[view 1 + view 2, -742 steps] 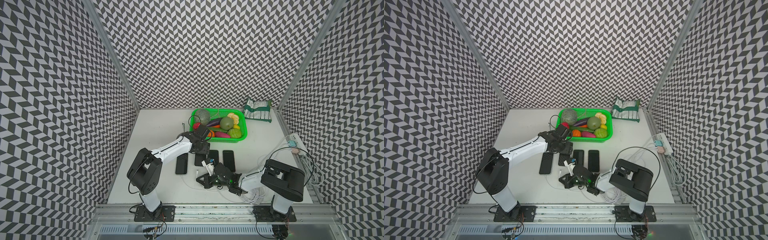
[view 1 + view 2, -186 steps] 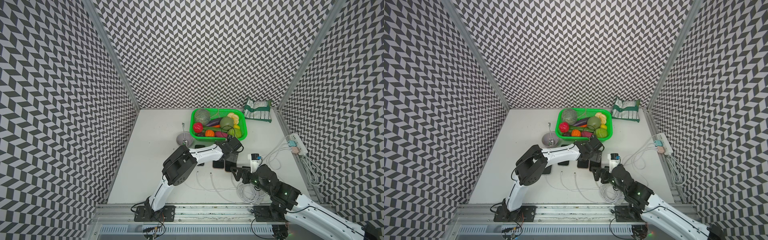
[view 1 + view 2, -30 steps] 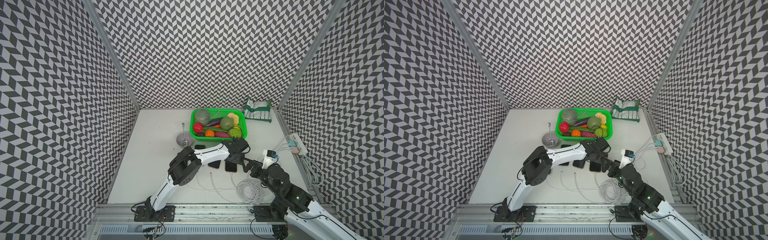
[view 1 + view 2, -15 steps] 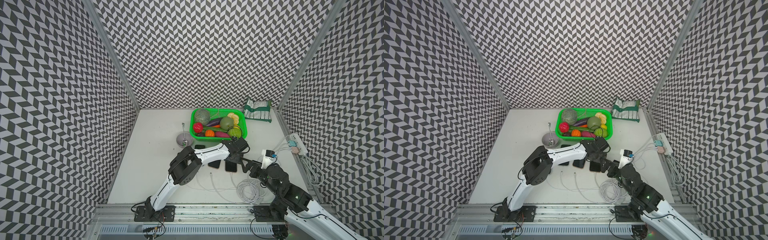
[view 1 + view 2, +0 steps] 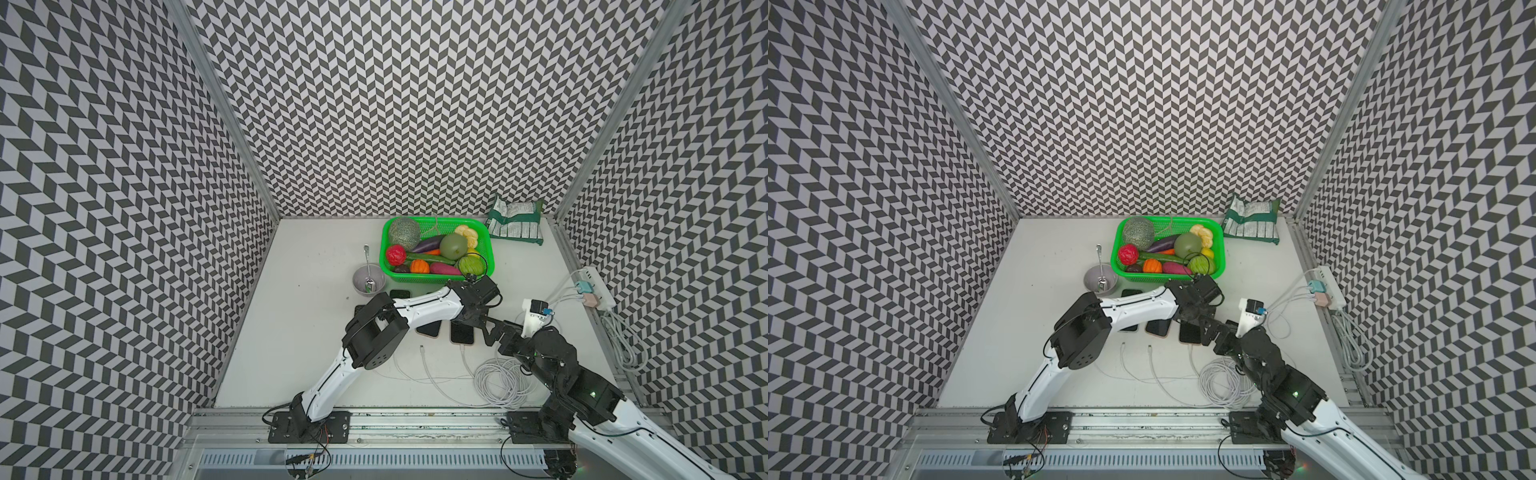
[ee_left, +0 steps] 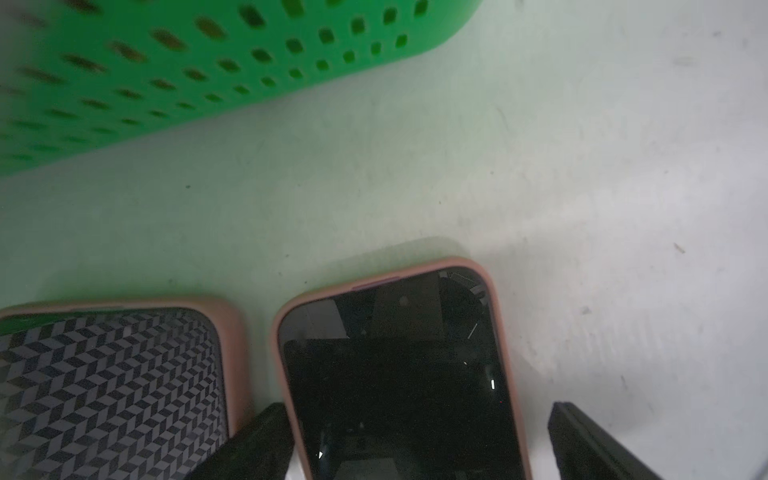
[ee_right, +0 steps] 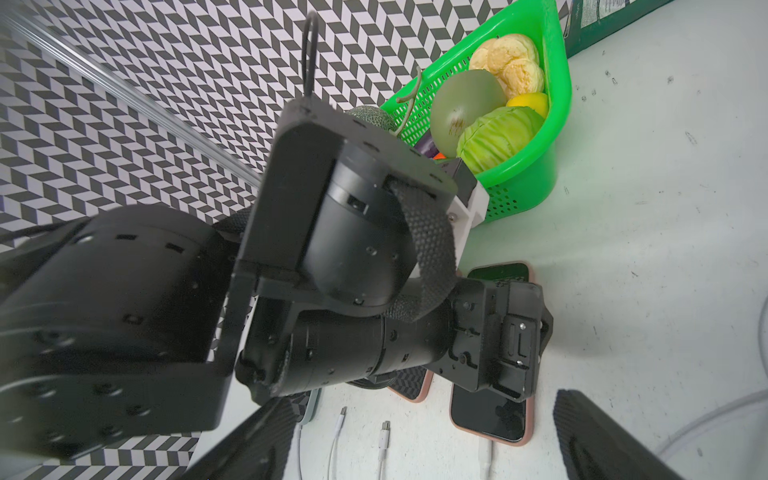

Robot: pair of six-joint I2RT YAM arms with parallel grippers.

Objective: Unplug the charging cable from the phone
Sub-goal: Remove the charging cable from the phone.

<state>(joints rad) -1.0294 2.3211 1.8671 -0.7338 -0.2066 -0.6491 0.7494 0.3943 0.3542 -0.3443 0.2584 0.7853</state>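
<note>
A robot's left gripper (image 6: 415, 407) stood spread wide across a black smartphone in a pink case (image 6: 399, 374), one finger (image 6: 253, 444) in the gap beside a second pink-cased phone (image 6: 112, 395) and the other on the phone's open side; whether either finger touched the case could not be told. The phone lay flat on the white tabletop (image 5: 311, 332), at the right end of a row of phones just in front of a green perforated plastic basket (image 6: 208, 62) filled with toy vegetables. A white charging cable (image 7: 484, 453) was plugged into the phone's near end and ran toward a loose coil of white cord (image 5: 498, 382). The right gripper (image 7: 419, 415), its jaws also wide apart and holding nothing, faced that plugged end from close by. Two other white cable plugs (image 7: 384, 428) lay free on the table in front of the neighbouring phones. A grey bowl (image 5: 360, 289) holding a metal spoon (image 5: 367, 262) sat left of the basket.
</note>
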